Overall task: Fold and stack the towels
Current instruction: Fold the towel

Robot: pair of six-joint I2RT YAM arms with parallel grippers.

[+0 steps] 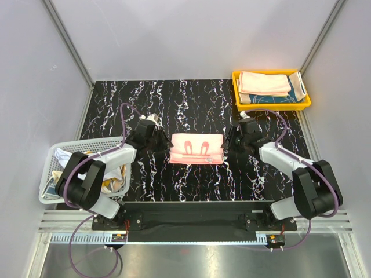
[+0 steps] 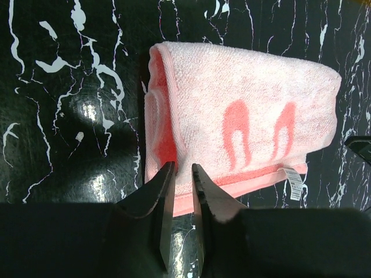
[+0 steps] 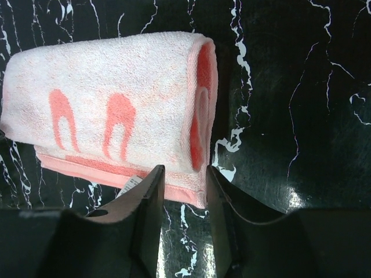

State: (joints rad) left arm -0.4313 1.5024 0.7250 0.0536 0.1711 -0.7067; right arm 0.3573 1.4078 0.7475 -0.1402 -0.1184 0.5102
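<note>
Over the hem of the pink towel [image 1: 196,148], left claw [image 2: 182,167] and right claw [image 3: 184,169] gape narrowly, covering part.

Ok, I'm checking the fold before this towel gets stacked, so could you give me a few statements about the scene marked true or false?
1. The pink towel lies folded on the table between the left gripper and the right gripper. True.
2. The yellow tray is empty. False: folded towels are stacked in it.
3. The white mesh basket sits at the table's left edge. True.
4. The pink towel hangs in the air from one gripper. False: it lies flat on the table, and both grippers' jaws stand apart.
</note>
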